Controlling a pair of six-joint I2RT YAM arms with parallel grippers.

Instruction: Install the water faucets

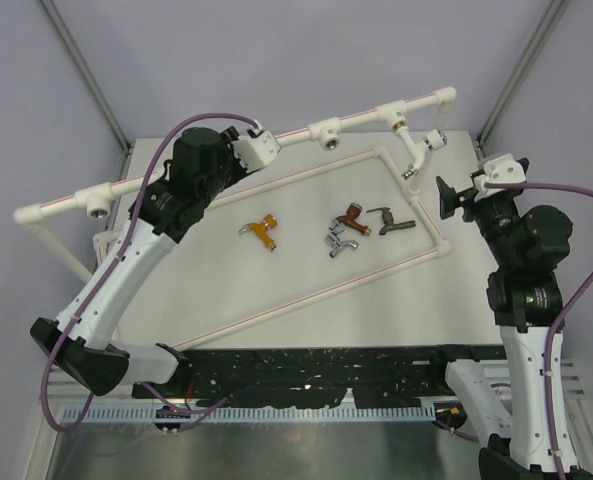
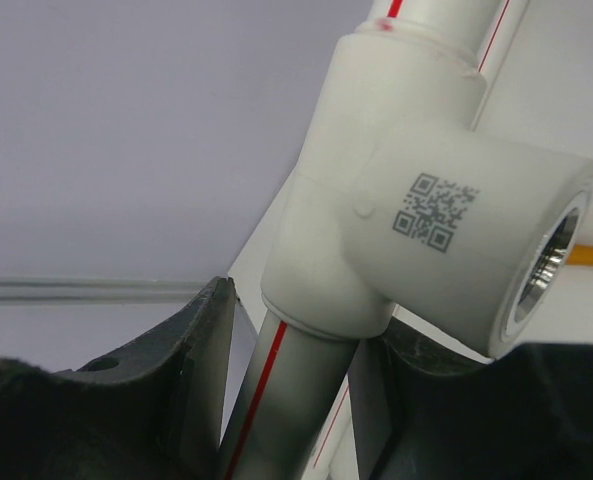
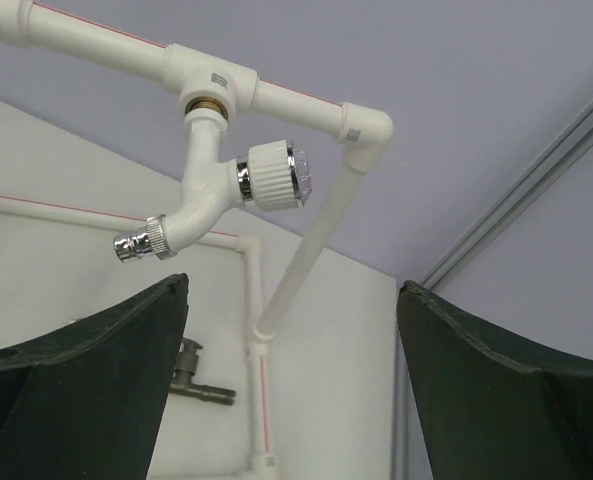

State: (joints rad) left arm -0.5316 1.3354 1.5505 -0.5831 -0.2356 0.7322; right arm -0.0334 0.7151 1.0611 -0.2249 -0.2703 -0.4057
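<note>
The white faucet (image 1: 417,150) hangs screwed into a tee socket at the right end of the white pipe frame's raised bar (image 1: 361,118); it also shows in the right wrist view (image 3: 216,190). The orange-gold (image 1: 262,232), copper-brown (image 1: 352,214), chrome (image 1: 341,243) and dark bronze-grey (image 1: 389,222) faucets lie loose on the table. My left gripper (image 1: 261,141) is shut on the bar's pipe (image 2: 276,400) just beside an empty tee socket (image 2: 446,240). My right gripper (image 1: 444,195) is open and empty, just right of and below the white faucet (image 3: 291,350).
The frame's lower pipe loop (image 1: 306,292) lies flat around the loose faucets. Two more empty tee sockets (image 1: 327,130) (image 1: 96,206) sit on the raised bar. Grey walls and metal posts (image 1: 521,70) close the back. A black rail (image 1: 316,365) runs along the near edge.
</note>
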